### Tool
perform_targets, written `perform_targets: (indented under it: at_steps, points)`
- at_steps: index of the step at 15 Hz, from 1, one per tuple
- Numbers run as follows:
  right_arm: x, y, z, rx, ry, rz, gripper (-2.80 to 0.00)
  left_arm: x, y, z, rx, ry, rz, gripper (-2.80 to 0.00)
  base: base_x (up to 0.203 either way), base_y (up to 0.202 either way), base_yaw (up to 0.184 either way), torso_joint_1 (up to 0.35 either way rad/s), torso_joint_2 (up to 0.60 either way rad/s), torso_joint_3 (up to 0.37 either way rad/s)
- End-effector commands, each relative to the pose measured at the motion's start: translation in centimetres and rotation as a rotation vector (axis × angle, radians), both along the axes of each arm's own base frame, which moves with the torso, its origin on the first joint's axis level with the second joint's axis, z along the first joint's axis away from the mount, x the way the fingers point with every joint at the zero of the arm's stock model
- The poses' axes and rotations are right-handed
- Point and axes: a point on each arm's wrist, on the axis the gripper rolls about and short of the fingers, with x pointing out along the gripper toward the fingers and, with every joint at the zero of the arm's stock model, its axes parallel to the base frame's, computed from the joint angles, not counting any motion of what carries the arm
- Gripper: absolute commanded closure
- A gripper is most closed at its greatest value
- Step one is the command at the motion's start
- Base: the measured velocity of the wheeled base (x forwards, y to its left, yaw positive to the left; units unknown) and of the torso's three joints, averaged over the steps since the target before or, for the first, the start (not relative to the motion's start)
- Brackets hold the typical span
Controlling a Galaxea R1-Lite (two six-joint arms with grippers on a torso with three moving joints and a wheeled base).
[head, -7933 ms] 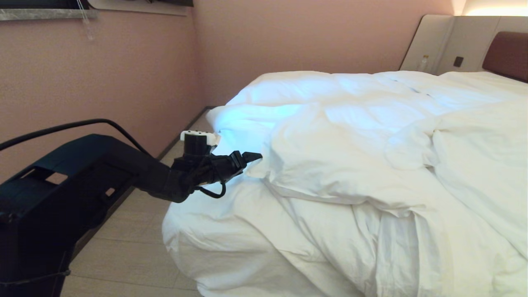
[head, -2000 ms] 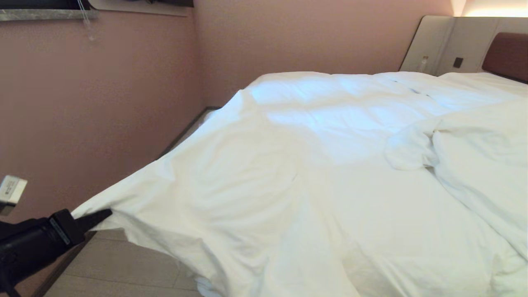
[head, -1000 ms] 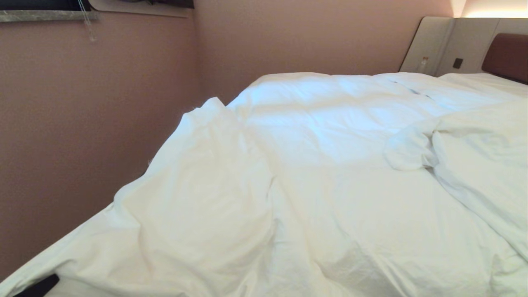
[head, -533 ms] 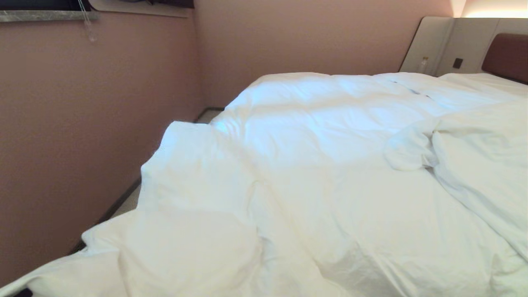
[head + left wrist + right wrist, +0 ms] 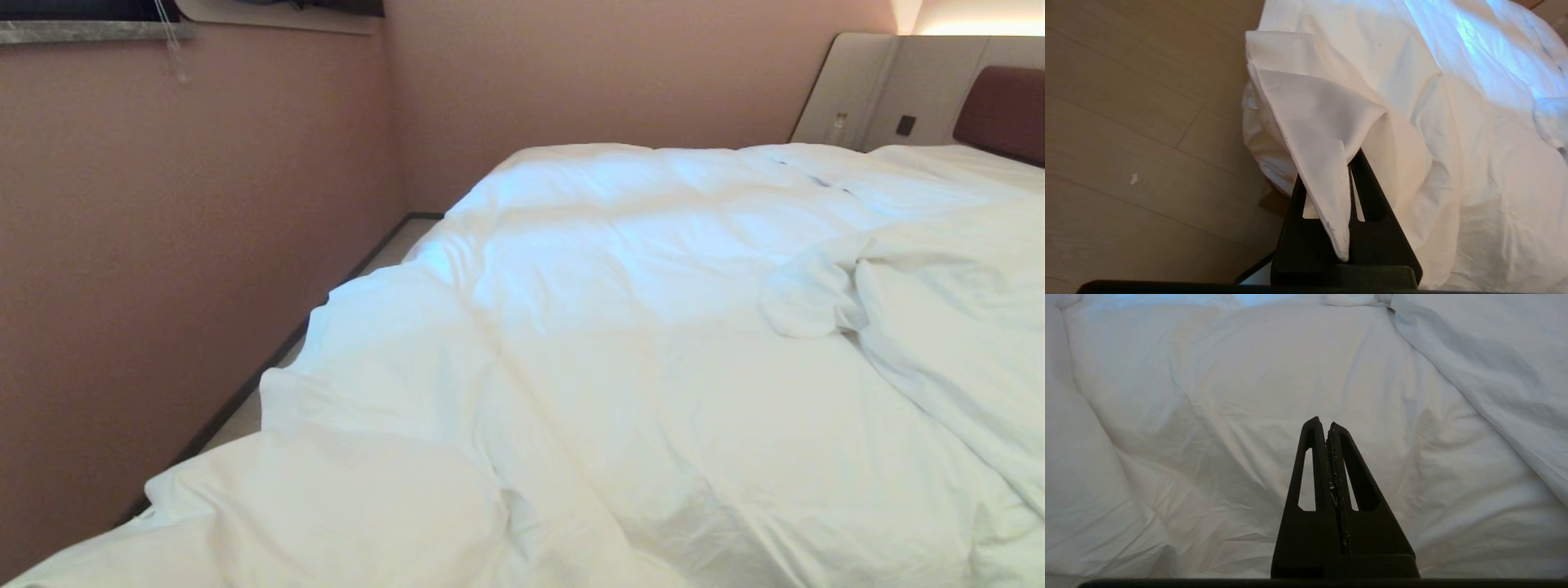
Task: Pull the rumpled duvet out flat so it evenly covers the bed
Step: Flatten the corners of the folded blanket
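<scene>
The white duvet [image 5: 620,351] lies spread over most of the bed, whose brown headboard [image 5: 1000,114] shows at the far right. Neither arm shows in the head view. In the left wrist view my left gripper [image 5: 1349,163] is shut on a pointed corner of the duvet [image 5: 1323,114], held out past the bed's edge above the wooden floor [image 5: 1126,143]. The cloth drapes over one finger and hides its tip. My right gripper [image 5: 1325,422] hangs shut and empty just above the creased duvet [image 5: 1208,396].
A pink wall [image 5: 163,245] runs close along the bed's left side, leaving a narrow strip of floor [image 5: 245,412]. A bunched fold of white bedding [image 5: 939,327] lies on the bed's right. A small bottle [image 5: 838,124] stands by the beige panel.
The duvet's near-left corner, held by the left gripper, has been drawn toward me. Its raised fold has flattened, and the floor strip by the wall shows again.
</scene>
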Motion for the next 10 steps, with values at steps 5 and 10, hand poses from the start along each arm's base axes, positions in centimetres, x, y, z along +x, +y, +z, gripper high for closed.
perform_targets:
  at_steps: [5, 10]
  points:
    - [0.01, 0.0, 0.01, 0.0, 0.0, 0.0, 0.0, -0.98, 0.11, -0.48, 0.077, 0.016, 0.136, 0.0, 0.0, 0.0, 0.0, 0.0, 0.0, 0.0]
    - [0.02, 0.0, 0.0, 0.0, 0.003, 0.0, 0.0, -0.99, 0.3, -0.51, 0.12, 0.028, 0.208, 0.0, 0.0, 0.0, 0.0, 0.0, 0.0, 0.0]
